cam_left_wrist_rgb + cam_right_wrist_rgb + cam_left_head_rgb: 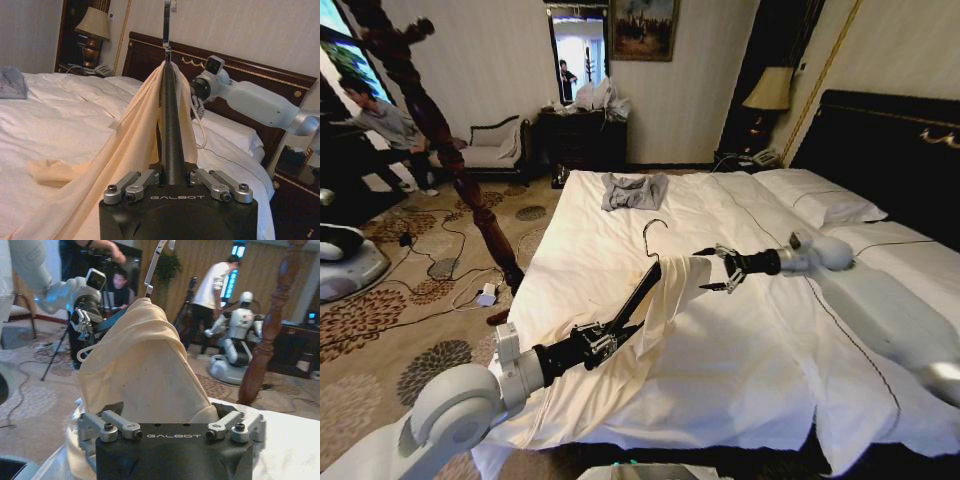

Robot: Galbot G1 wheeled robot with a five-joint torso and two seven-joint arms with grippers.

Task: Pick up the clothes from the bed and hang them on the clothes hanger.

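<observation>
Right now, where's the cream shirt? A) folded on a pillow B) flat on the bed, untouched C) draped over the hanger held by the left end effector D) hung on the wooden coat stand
C: the cream shirt drapes over the black hanger, whose end the left end effector grips above the bed.

Pale striped wallpaper (510, 60) covers the far wall, where a framed painting (643, 27) hangs right of a tall mirror (578, 55). Below the mirror stands a dark wooden cabinet (582, 138), with a cream upholstered sofa (492, 142) to its left. A table lamp (769, 90) with a cream shade stands in the far right corner, beside a telephone (764, 158). Patterned brown carpet (380, 320) covers the floor on the left, crossed by loose cables (440, 262). A dark turned-wood coat stand (450, 150) rises on the left.
</observation>
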